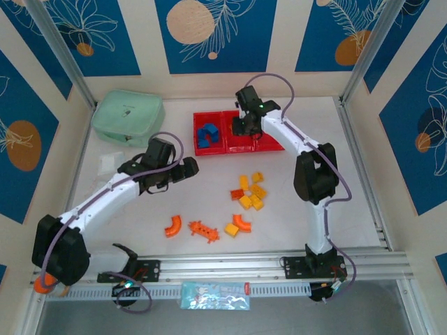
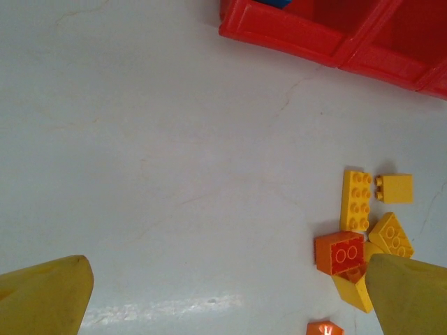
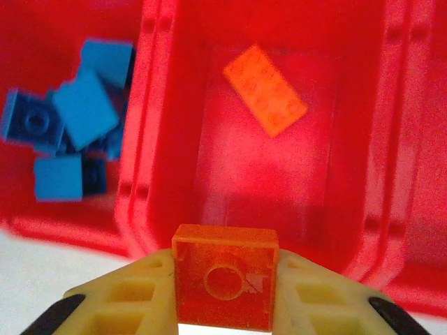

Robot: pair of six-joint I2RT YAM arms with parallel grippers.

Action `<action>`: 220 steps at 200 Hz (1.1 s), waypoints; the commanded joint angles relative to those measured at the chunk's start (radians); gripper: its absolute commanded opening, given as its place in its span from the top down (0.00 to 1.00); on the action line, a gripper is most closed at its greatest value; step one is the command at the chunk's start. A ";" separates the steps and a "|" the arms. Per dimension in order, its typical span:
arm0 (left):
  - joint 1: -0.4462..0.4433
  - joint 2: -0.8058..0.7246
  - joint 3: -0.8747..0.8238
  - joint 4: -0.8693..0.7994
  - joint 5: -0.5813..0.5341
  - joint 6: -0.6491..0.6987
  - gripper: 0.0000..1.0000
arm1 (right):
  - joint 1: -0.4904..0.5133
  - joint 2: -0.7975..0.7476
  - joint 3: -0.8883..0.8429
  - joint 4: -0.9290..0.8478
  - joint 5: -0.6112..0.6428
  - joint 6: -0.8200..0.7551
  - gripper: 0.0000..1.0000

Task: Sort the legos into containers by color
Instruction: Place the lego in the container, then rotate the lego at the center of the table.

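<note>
- Nearest the arm bases, four loose pieces lie in a row on the table (image 1: pixel 286 230). From left to right they are an orange arch (image 1: pixel 172 225), an orange toothed piece (image 1: pixel 203 230), a yellow brick (image 1: pixel 231 229) and a second orange arch (image 1: pixel 243 222).
- A little farther off and to the right sits a cluster of yellow and orange bricks (image 1: pixel 250 193). They are packed close, and several touch.
- The left gripper (image 1: pixel 187 168) hovers just left of that cluster. In its wrist view the fingers (image 2: pixel 45 296) are spread wide with mostly bare table between them and a few orange and yellow bricks near the right finger.
- Farther still, the right gripper (image 1: pixel 245 128) hangs over the red tray (image 1: pixel 230 148). Its fingers are clamped on the two side faces of an orange square brick (image 3: pixel 225 279).
- That brick is above the near wall of the middle bin (image 3: pixel 209 174), where an orange flat brick (image 3: pixel 265 91) already lies. The left bin holds the blue bricks (image 3: pixel 70 118).
- The step in hand looks like the drop. From here the brick could catch the near rim.
  - It should be carried a touch farther, until it is over the bin floor.
  - It should be kept away from the divider on the blue side.
  - It should be lowered inside the walls before release so it cannot bounce out.
  - The fingers should then part fully and lift straight up.
- At the far left lies a mint-green pouch (image 1: pixel 128 117), well apart from the tray and no target for any brick.
</note>
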 commanded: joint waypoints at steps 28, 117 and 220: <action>-0.008 0.062 0.097 0.010 0.001 0.057 0.01 | -0.025 0.229 0.283 -0.120 0.021 -0.032 0.63; -0.008 0.034 0.098 -0.007 0.000 0.048 0.01 | -0.020 0.097 0.196 -0.129 -0.058 -0.006 0.47; -0.033 -0.155 -0.070 -0.070 -0.032 -0.024 0.01 | 0.140 -0.248 -0.344 -0.078 -0.087 0.080 0.39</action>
